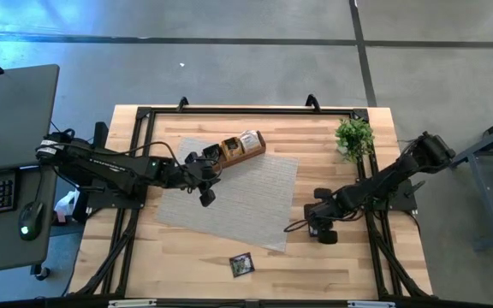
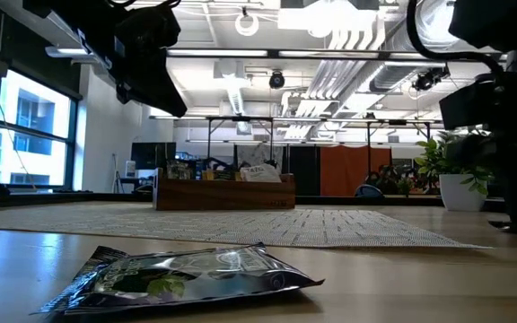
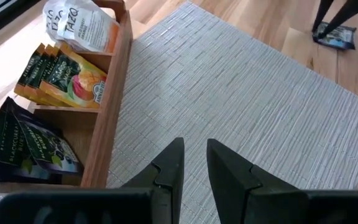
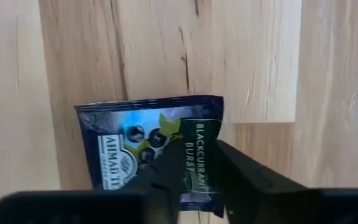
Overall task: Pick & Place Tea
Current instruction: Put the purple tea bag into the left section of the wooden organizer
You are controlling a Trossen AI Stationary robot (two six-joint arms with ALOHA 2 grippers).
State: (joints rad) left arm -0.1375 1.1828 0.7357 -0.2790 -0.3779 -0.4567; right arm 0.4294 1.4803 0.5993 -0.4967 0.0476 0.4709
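My left gripper [image 1: 206, 195] [image 3: 193, 155] hangs above the grey mat [image 1: 229, 192], just beside the wooden tray [image 1: 242, 145] [image 3: 107, 118]; it holds nothing and only a narrow slit shows between its fingers. The tray holds standing sachets: white [image 3: 79, 25], yellow-orange [image 3: 73, 81] and dark [image 3: 30, 146]. My right gripper [image 1: 322, 227] [image 4: 197, 180] is low over the bare wood right of the mat, closing on a dark blue tea sachet [image 4: 142, 137]. A loose dark sachet [image 1: 241, 264] [image 2: 187, 278] lies flat near the table's near edge. My right gripper comes at the dark blue sachet from above, pointing down. Its fingers [image 4: 166, 168] close on the side with the green band [image 4: 197, 146], which shows in the slit between them. The sachet faces the camera, level with the wood; it still rests on the table.
A small potted plant [image 1: 354, 137] [image 2: 460, 175] stands near the table's far right corner. The mat [image 3: 241, 106] covers the middle of the table, with bare wood around it. A desk with a keyboard and mouse stands beyond the left edge.
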